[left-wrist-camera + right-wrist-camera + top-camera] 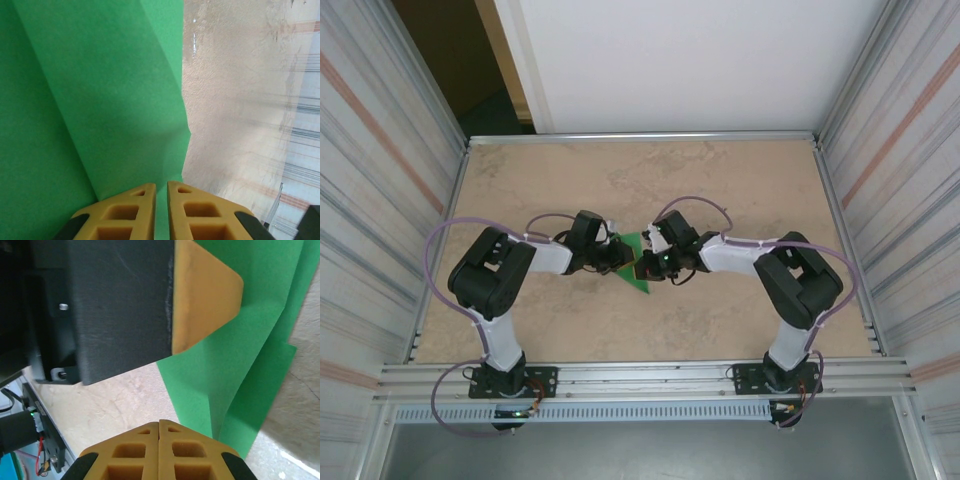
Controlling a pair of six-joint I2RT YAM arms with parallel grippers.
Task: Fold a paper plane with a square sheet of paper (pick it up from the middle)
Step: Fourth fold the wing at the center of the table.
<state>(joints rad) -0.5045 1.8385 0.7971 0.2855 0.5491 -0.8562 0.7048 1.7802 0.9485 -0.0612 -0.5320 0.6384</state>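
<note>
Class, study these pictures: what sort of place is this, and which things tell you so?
Probably a robot test cell: two black-and-white robot arms bolted to a silver metal rail, a beige stone-patterned tabletop, and striped walls at the sides.

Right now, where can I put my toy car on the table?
The far strip of table along the back rail is bare, and so is the near strip by the front rail. The middle is crowded: left hand and right hand meet at the paper.
</note>
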